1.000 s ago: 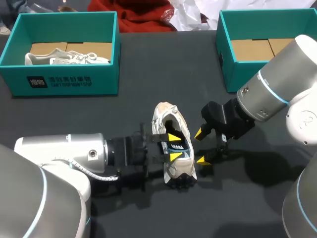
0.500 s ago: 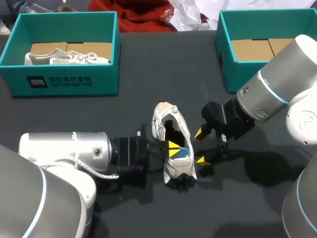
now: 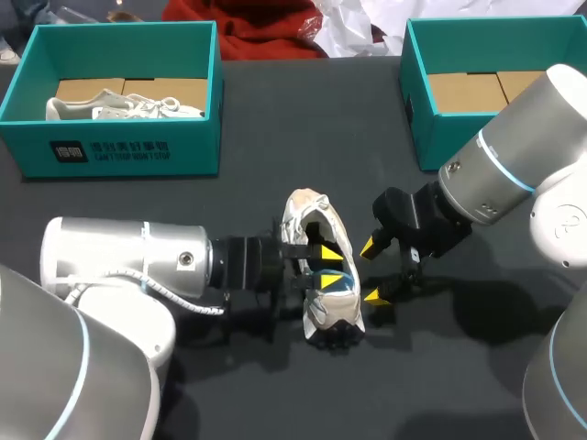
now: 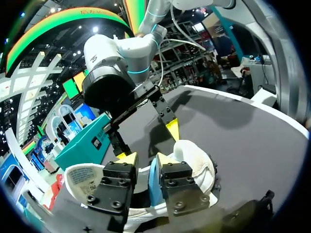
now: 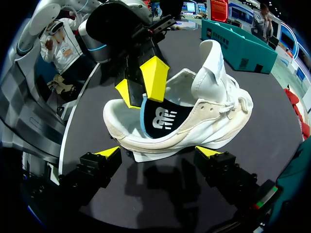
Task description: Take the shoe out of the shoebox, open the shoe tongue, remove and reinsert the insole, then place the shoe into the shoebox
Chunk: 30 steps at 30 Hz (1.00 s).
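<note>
Insole (image 5: 163, 119): toe end hidden inside shoe (image 5: 214, 116).
Second shoe (image 3: 128, 108): sole behind left shoebox (image 3: 119, 151) wall.
Right shoebox (image 3: 417, 92): partly behind my right arm (image 3: 514, 174), cut off by edge.

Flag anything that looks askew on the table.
The insole sits partly out of the white shoe, tilted on edge, pinched in the left gripper. The tongue sticks upright. Nothing else stands out.

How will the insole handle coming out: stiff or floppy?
Likely floppy: the insole curls up on edge inside the shoe. Probably light: it looks thin. It may drag the shoe along, since the right gripper stands open beside it.
</note>
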Each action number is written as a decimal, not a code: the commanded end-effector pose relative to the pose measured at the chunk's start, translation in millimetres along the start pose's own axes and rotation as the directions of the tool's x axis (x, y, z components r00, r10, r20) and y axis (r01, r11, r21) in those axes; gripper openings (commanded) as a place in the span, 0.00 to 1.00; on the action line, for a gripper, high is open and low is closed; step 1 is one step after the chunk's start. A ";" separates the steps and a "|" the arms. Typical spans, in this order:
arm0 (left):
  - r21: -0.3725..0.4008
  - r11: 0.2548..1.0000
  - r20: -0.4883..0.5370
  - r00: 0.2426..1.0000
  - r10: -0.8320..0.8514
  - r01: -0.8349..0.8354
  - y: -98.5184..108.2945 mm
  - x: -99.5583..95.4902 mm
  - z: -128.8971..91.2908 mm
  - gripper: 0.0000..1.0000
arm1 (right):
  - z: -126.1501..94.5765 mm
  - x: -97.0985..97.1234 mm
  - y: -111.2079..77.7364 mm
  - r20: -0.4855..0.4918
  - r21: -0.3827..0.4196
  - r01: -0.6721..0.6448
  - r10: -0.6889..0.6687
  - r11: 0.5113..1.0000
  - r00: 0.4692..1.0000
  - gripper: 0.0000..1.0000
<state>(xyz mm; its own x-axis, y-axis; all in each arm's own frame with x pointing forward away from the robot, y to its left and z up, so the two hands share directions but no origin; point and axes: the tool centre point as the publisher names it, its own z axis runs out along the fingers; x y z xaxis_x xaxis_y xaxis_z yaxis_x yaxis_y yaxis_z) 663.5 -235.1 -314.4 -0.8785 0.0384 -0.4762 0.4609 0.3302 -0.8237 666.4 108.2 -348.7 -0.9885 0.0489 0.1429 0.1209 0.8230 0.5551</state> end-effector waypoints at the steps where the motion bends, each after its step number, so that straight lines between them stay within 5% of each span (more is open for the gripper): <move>1: -0.014 1.000 -0.055 0.999 0.002 -0.003 -4.4 -2.3 -21.9 0.28 | 0.9 1.1 -0.2 0.003 0.001 0.000 0.000 1.000 1.000 1.00; 11: -0.040 0.999 -0.185 0.983 0.003 -0.011 -4.8 3.8 -33.6 0.35 | -0.9 0.4 -1.8 0.003 0.002 -0.004 0.004 1.000 1.000 1.00; 30: -0.121 0.989 -0.373 0.927 0.028 -0.079 -7.8 -8.9 -71.8 0.36 | -58.8 -2.0 -51.1 0.004 0.048 -0.058 0.058 0.997 0.998 1.00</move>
<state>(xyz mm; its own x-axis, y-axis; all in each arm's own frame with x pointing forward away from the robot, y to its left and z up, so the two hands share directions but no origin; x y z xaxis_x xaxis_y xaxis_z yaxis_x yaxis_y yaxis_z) 656.6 -177.3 -290.7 -0.8576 0.3229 -0.4002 0.5098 0.4313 -0.7444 677.8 46.0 -339.2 -0.9785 0.0915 0.1849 0.1736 0.8495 0.4983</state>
